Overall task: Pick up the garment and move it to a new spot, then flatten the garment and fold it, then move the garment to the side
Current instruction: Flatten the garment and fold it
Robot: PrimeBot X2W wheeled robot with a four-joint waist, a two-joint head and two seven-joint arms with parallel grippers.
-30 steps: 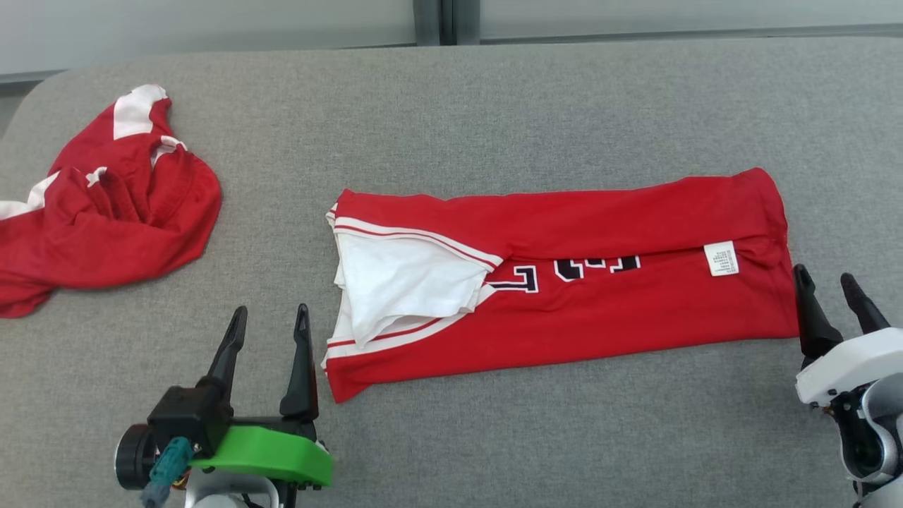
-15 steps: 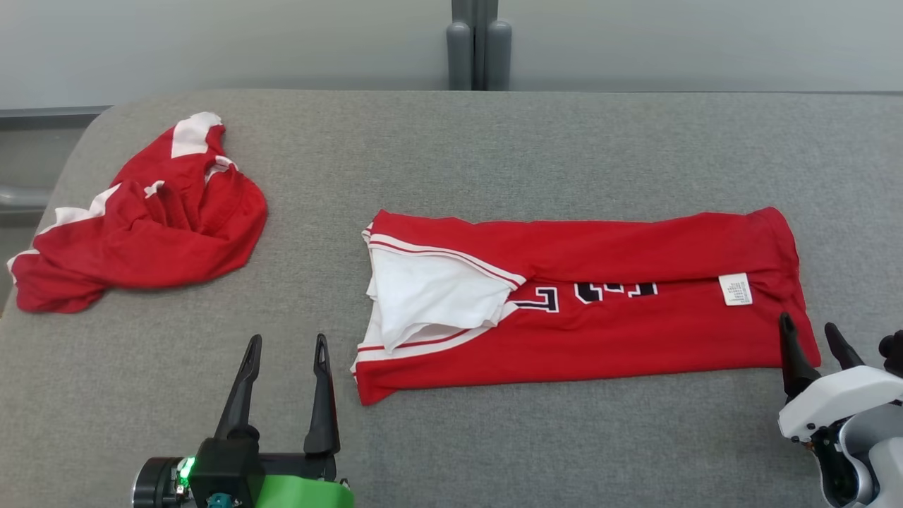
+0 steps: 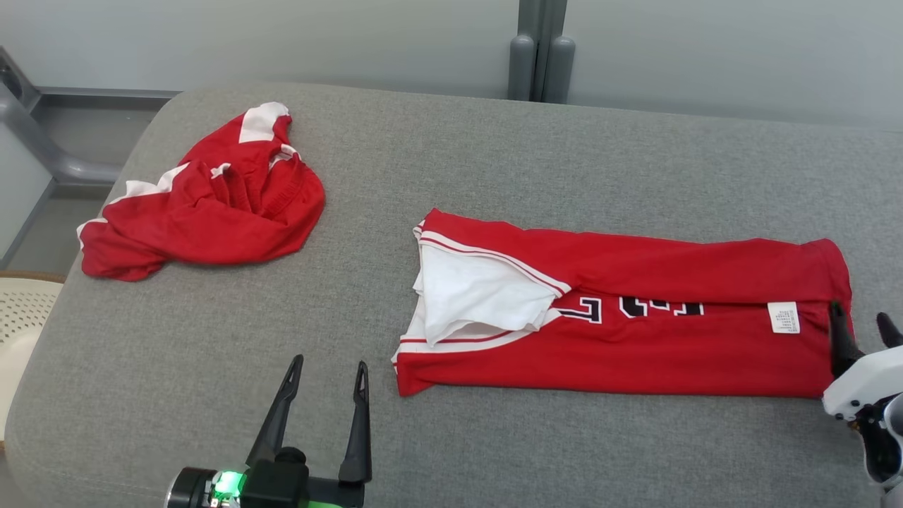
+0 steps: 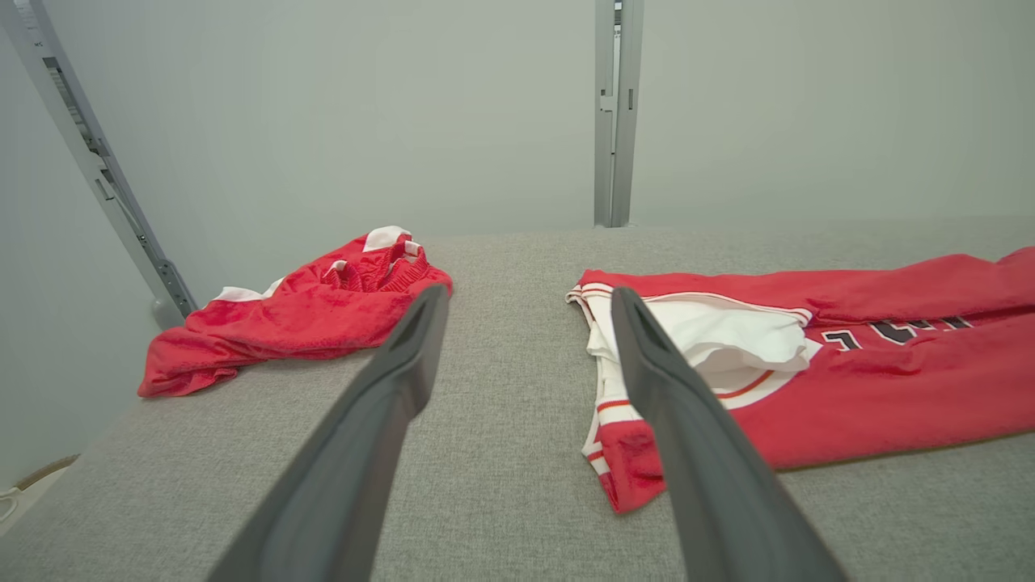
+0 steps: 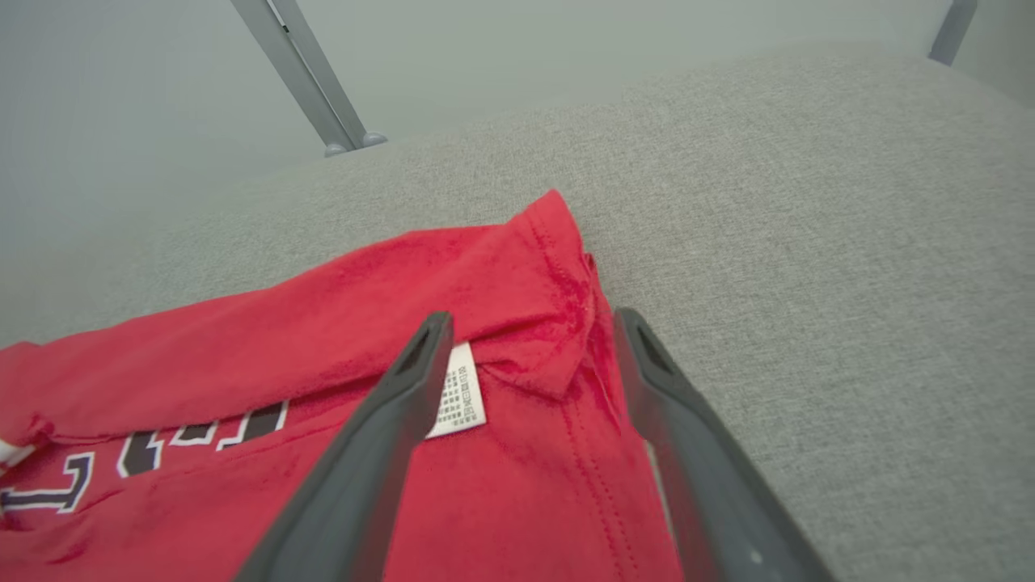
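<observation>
Garment [image 3: 635, 339]: folded into a long red strip, lying flat centre-right of the head frame on the grey tabletop [image 3: 494, 155], with a white label [image 3: 783, 317] near its right end. Your left pincer [image 3: 329, 363] is spread and empty at lower left, just off the strip's collar end. Right pincer [image 3: 859, 312] is spread too, over the strip's right edge, pinching nothing. Second red garment [image 3: 211, 212] sits crumpled at upper left.
</observation>
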